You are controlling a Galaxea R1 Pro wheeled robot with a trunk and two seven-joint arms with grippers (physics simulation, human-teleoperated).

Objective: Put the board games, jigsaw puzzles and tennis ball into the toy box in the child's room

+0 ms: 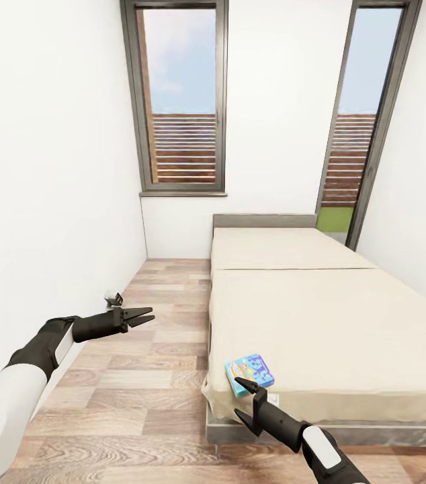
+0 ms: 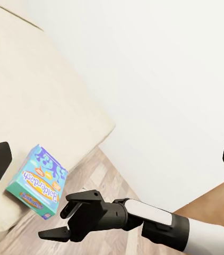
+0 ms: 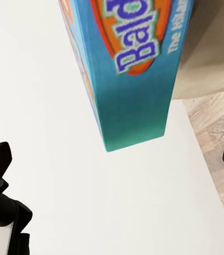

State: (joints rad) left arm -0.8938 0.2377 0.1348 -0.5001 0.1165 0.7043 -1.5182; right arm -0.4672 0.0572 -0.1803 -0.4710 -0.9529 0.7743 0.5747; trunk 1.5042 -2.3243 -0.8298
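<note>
Head view gives us most of the bed (image 1: 320, 316): the board game (image 1: 249, 373) lies flat at its near left corner, partly covered by the right gripper (image 1: 245, 400), whose fingers stand apart just before the box. The left gripper (image 1: 139, 314) hangs over the floor (image 1: 152, 363), fingers apart, well away. In the right wrist view we read only "Bald" and part of the line "The Hilar…" on the box (image 3: 130, 69); the left wrist view shows its full cover (image 2: 39, 181).
</note>
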